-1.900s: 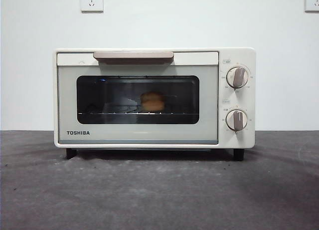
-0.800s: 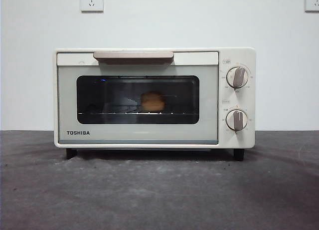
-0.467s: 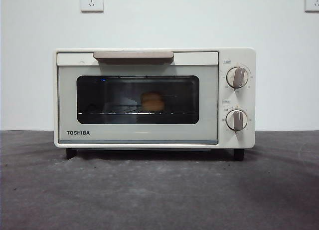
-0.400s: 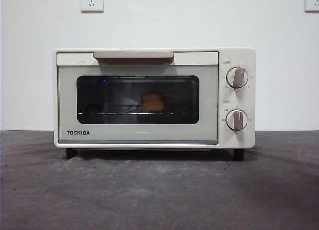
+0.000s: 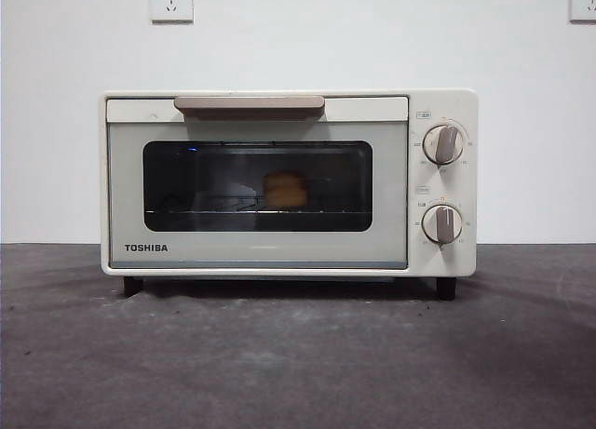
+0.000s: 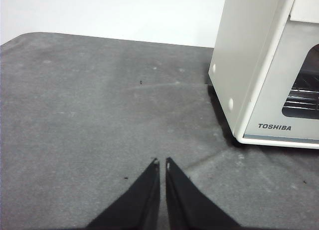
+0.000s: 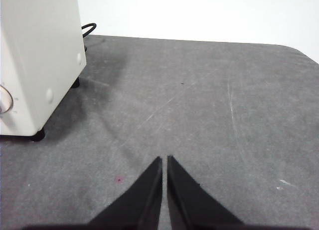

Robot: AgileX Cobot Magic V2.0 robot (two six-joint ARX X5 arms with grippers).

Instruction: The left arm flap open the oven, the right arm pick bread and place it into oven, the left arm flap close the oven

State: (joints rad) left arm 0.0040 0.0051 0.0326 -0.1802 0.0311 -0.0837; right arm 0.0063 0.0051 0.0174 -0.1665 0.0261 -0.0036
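Note:
The cream-white TOSHIBA oven (image 5: 289, 182) stands on the dark table with its door shut, its beige bar handle (image 5: 250, 103) at the top. The golden-orange bread (image 5: 285, 189) sits inside on the wire rack, seen through the dark glass window. My left gripper (image 6: 161, 163) is shut and empty, low over the table beside the oven's left side (image 6: 249, 55). My right gripper (image 7: 164, 159) is shut and empty, over the table away from the oven's right side (image 7: 35, 60). Neither gripper shows in the front view.
Two beige knobs (image 5: 443, 143) sit on the oven's right panel. A black power cable (image 7: 88, 29) runs behind the oven. A white wall with sockets (image 5: 171, 1) stands behind. The grey table (image 5: 298, 355) spreads in front of the oven.

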